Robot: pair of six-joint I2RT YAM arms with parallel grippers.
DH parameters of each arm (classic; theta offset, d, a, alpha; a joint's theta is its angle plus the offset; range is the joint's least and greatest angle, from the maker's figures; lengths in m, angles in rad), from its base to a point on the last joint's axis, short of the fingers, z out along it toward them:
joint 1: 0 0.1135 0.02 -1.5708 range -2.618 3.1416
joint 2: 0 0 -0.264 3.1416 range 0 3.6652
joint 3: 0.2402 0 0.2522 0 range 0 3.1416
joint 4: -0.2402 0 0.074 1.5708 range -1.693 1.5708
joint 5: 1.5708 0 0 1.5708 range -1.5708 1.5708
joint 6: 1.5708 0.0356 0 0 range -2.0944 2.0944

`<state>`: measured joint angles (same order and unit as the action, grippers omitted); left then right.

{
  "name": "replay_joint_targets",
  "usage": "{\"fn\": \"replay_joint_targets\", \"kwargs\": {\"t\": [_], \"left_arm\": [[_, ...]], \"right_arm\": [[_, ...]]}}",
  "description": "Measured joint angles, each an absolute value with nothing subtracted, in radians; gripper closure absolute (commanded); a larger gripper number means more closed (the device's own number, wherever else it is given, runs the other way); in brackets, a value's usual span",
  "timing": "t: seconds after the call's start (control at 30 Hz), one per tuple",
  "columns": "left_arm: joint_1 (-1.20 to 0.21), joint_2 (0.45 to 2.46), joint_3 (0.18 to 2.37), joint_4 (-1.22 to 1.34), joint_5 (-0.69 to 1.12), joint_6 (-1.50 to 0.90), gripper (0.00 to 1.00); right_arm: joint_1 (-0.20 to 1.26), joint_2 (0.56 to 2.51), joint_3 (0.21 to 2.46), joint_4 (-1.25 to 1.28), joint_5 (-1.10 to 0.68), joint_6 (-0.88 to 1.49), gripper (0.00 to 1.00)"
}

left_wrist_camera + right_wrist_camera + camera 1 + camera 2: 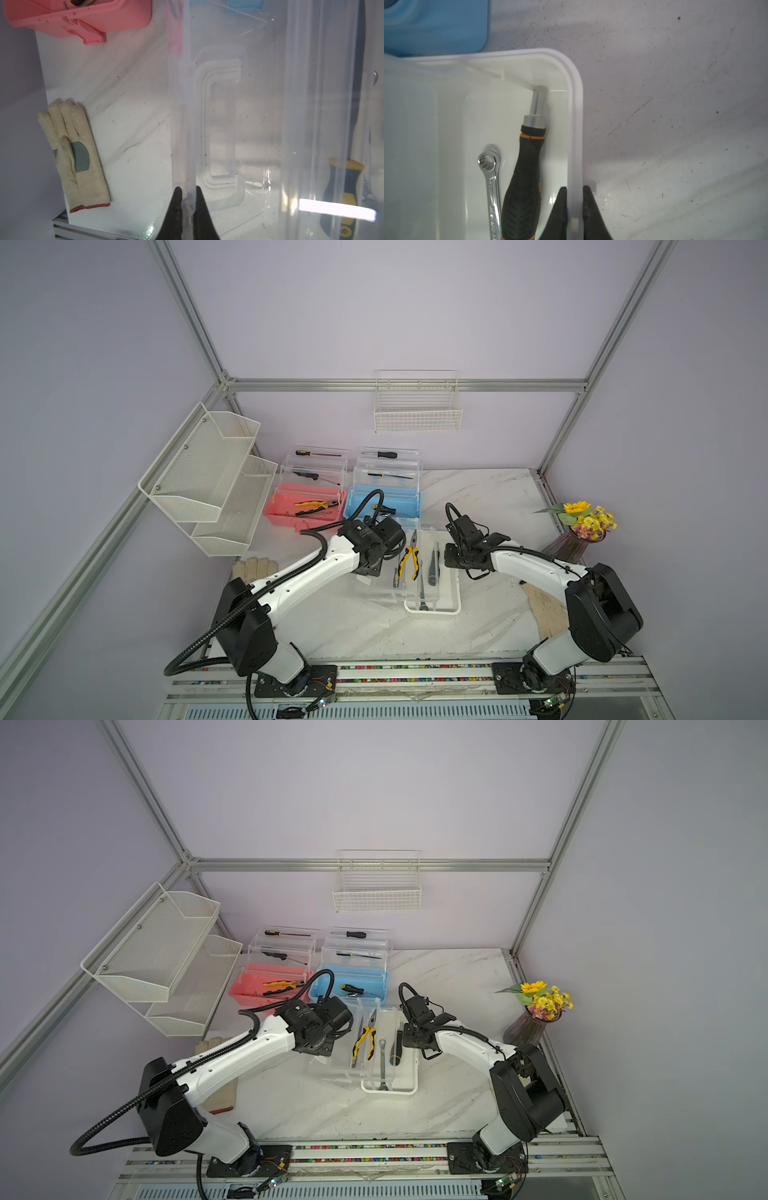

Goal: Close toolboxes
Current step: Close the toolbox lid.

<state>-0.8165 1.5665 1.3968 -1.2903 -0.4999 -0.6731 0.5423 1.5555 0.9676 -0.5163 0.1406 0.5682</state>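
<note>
The white toolbox (454,605) (410,1086) lies open mid-table, its clear lid (220,124) and trays swung out to the left. My left gripper (188,190) is shut on the clear lid's edge. Yellow pliers (408,562) rest in a clear tray. My right gripper (574,190) is shut on the white base's rim (576,124), beside a black screwdriver (527,187) and a wrench (491,182) inside. The pink toolbox (282,510) (245,986) and the blue toolbox (357,499) (328,979) stand open at the back, clear trays raised.
One work glove (76,158) (253,568) lies left of the white box, another (544,610) under the right arm. A vase of flowers (582,531) stands at the right edge. A mesh shelf (208,477) and a wire basket (417,410) hang on the walls.
</note>
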Motion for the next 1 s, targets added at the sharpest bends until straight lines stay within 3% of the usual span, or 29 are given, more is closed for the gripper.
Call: {"fn": "replay_joint_targets", "kwargs": {"t": [0.3,0.6,0.77,1.0], "left_arm": [[-0.942,1.694,1.645,-1.449,-0.622,-0.673,1.0],[-0.979,1.711,1.687,-1.459,-0.641,-0.671,0.93],[-0.996,1.71,1.693,-1.397,-0.606,-0.657,0.74],[-1.069,1.7,1.741,-1.134,-0.421,-0.65,0.58]], "right_arm": [[0.538,1.547,0.954,-0.5,0.134,0.59,0.9],[0.537,1.533,0.936,-0.48,0.114,0.601,0.84],[0.536,1.527,0.922,-0.467,0.091,0.599,0.79],[0.545,1.518,0.921,-0.448,0.019,0.597,0.75]]}}
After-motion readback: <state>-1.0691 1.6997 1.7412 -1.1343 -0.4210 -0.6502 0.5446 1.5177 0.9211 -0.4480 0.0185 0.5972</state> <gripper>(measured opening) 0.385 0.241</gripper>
